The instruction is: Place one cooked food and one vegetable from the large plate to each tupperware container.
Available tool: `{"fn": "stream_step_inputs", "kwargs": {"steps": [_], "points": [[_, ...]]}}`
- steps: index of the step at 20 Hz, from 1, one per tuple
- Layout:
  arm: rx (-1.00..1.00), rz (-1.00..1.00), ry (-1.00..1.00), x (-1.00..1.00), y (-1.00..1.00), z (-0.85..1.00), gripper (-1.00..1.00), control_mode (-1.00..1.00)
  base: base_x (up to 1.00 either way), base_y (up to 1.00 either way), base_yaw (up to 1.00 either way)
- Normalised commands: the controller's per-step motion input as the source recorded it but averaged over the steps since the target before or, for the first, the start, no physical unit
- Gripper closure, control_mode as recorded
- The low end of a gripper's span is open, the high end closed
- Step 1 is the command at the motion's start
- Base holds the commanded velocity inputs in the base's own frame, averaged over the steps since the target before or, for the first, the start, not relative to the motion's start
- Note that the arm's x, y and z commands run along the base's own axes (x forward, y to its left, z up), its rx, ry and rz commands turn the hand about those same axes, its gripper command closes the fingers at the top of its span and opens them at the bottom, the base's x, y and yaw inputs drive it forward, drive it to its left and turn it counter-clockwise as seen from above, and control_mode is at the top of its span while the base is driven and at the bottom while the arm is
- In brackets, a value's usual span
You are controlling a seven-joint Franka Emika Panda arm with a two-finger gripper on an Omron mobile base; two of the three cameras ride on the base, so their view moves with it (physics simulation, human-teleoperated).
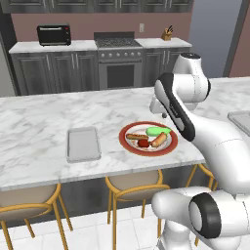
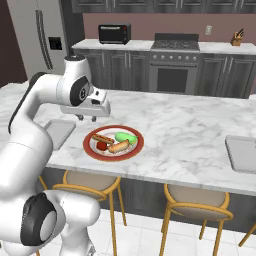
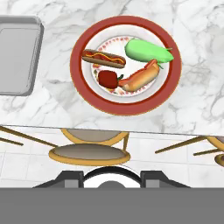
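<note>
**Claw open and empty above the loaded plate**

The two-finger claw [image 2: 86, 118] hangs over the white marble counter [image 1: 39, 122], its jaws spread wide apart with nothing between them. Just below and slightly ahead of it sits the big round dinner plate with a broad red rim and white centre [image 3: 126, 105]. On the plate lie a hot dog in a bun with a mustard stripe [image 3: 103, 58], a second hot dog in a bun [image 3: 139, 77], a small dark-red pepper [image 3: 107, 78] and a pale green corn cob in its husk [image 3: 148, 51]. The pepper touches the second hot dog. A shallow rectangular light-grey tray [image 1: 83, 143] rests near the plate, to the claw's left. Another such tray [image 2: 242, 153] lies well apart, far to the claw's right.
</note>
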Motion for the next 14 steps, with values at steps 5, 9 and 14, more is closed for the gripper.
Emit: {"fn": "stream_step_inputs", "kwargs": {"steps": [5,9,14], "points": [[0.00,0.01,0.00,-0.33,0.00,0.00,-1.00,-1.00,0.00,0.00,0.00],[0.00,0.00,0.00,-0.58,0.00,-0.01,-1.00,-1.00,0.00,0.00,0.00],[0.00,0.00,-0.01,-0.59,0.00,0.00,-1.00,-1.00,0.00,0.00,0.00]]}}
